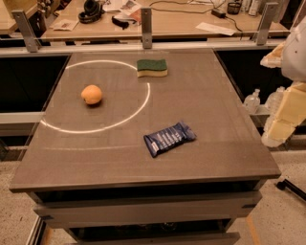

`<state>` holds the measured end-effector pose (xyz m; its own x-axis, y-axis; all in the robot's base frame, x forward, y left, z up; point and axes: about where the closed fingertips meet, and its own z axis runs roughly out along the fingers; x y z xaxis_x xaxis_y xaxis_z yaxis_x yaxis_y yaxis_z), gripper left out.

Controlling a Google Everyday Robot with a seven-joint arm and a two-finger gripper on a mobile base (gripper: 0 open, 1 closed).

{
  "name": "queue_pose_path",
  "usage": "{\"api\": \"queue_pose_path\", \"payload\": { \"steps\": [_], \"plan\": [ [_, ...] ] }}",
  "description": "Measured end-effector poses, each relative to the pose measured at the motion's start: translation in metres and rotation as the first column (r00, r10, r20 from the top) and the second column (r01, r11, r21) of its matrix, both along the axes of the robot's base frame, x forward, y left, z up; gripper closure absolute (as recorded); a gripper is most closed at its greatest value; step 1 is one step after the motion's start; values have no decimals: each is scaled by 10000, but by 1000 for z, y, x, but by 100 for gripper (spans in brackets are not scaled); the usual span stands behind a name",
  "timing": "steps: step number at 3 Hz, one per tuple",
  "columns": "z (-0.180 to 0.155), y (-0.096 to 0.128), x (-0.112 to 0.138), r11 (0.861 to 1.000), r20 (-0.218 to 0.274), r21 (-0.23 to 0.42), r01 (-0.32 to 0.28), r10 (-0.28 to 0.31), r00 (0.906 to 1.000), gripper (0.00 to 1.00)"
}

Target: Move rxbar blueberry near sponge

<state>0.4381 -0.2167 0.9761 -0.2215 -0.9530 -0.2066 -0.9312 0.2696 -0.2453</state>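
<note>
1. Blue rxbar blueberry (169, 138) lies near the surface's (215, 95) front edge; the sponge (152, 67) sits by the back edge.
2. Open room lies between them.
3. My pincer (283, 119) hangs off the right side; it is fully open.

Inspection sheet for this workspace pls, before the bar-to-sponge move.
surface: brown table, bright light ring on its left half.
job's things: rxbar blueberry front centre, flat, slanted; sponge at the back, green side up; well apart.
clutter: orange inside the ring.
grippers: tool at right frame edge, beside the table, away from the bar.
cables: black cable on the rear desk.
surroundings: rear desk with headphones and papers; bottles low at right.
</note>
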Motion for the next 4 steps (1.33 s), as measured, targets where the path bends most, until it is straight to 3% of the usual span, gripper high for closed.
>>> {"api": "queue_pose_path", "payload": {
  "steps": [1, 2, 3, 4],
  "plan": [
    [2, 3, 0, 9999, 92, 76, -121, 120, 9999, 0],
    [-8, 20, -1, 9953, -102, 505, -829, 835, 9965, 0],
    [-25, 43, 1, 9791, -518, 1007, -1766, 1824, 9819, 0],
    [-44, 64, 10, 9537, -658, 1687, -2492, 2631, 9625, 0]
  ]
}}
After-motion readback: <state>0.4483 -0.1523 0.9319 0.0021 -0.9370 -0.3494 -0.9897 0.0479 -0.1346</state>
